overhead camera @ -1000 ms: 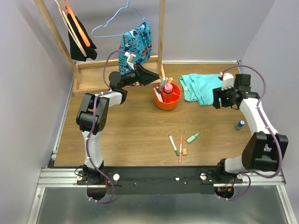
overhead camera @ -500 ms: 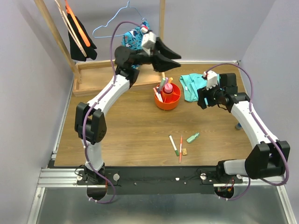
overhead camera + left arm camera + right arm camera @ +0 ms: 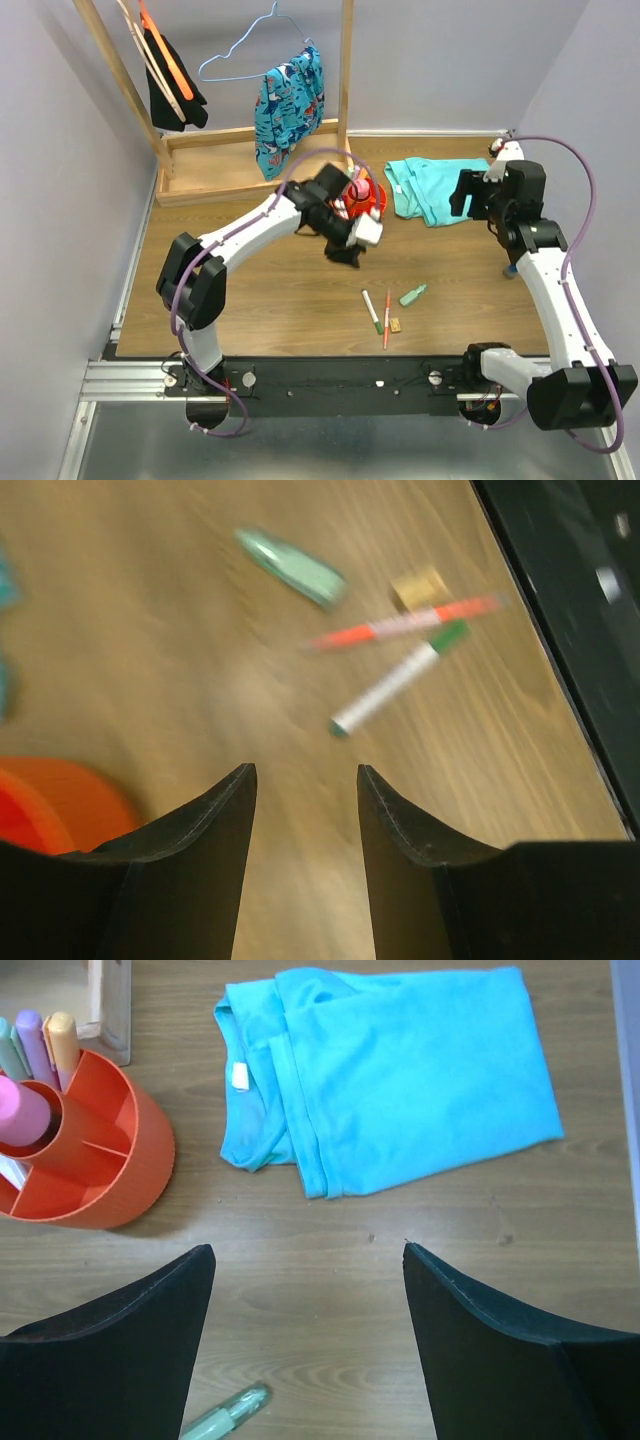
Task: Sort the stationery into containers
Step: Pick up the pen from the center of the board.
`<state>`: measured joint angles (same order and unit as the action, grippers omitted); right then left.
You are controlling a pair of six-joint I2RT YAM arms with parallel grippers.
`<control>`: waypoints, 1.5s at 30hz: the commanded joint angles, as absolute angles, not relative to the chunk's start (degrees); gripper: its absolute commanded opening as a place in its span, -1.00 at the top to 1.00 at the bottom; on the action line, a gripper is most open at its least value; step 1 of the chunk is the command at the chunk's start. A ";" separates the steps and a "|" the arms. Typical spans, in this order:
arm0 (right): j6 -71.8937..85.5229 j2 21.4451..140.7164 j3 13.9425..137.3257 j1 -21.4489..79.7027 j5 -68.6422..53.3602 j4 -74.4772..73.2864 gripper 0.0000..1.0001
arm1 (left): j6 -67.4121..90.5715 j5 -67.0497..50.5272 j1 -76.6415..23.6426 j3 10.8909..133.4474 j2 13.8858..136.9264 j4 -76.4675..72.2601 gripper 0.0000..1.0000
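Observation:
The orange-red divided bowl [image 3: 372, 203] stands at mid-table, partly hidden by my left arm; pastel highlighters [image 3: 42, 1038] and a pink bottle [image 3: 20, 1110] stand in the bowl [image 3: 110, 1175]. Loose on the wood lie a green highlighter [image 3: 413, 295], a green-capped pen [image 3: 372, 310], an orange pen [image 3: 386, 320] and a tan eraser [image 3: 396, 324]. My left gripper [image 3: 345, 252] hovers just in front of the bowl, open and empty, pointing at the green highlighter [image 3: 292, 567] and pens [image 3: 395, 680]. My right gripper [image 3: 463, 196] is open and empty over the wood by a teal shirt.
A folded teal shirt [image 3: 425, 188] lies right of the bowl. The wooden rack base [image 3: 215, 165] with hanging clothes and hangers stands at the back left. A small blue-capped bottle [image 3: 513, 268] peeks out behind my right arm near the right edge.
My left arm swung down from up by the rack, across the bowl, to low over the table middle, its jaws wider. My right arm rose.

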<state>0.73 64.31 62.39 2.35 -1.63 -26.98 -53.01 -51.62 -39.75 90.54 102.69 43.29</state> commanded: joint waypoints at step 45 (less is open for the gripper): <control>9.23 55.11 45.53 -2.20 -2.11 -28.74 -0.67 | -64.34 -33.05 -62.84 70.66 113.29 32.08 0.28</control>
